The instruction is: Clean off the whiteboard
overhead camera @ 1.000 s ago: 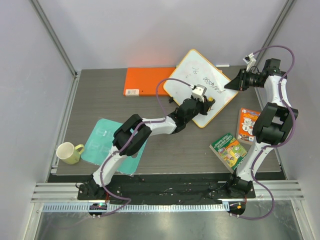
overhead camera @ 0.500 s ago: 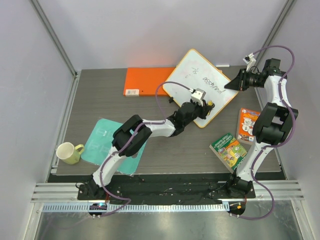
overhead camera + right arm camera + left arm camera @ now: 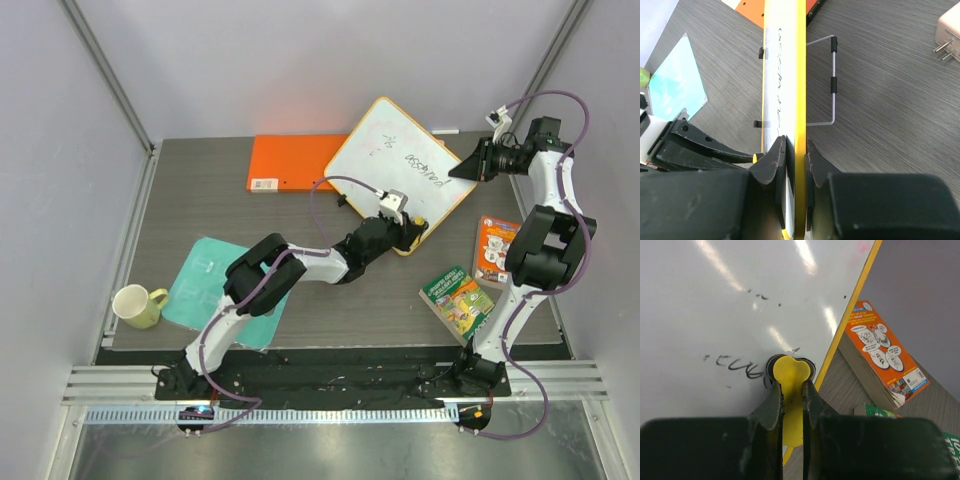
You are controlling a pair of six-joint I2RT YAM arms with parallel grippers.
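The whiteboard [image 3: 385,165] stood propped at the table's [image 3: 200,200] back right, its rim pinched by the right gripper [image 3: 462,172]. The left gripper [image 3: 413,228] pinched a yellow eraser [image 3: 790,377], pressed against the board's writing.

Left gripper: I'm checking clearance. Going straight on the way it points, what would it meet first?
The whiteboard: the yellow eraser held by the left gripper seems pressed on its face, beside leftover writing; exact contact is unclear.
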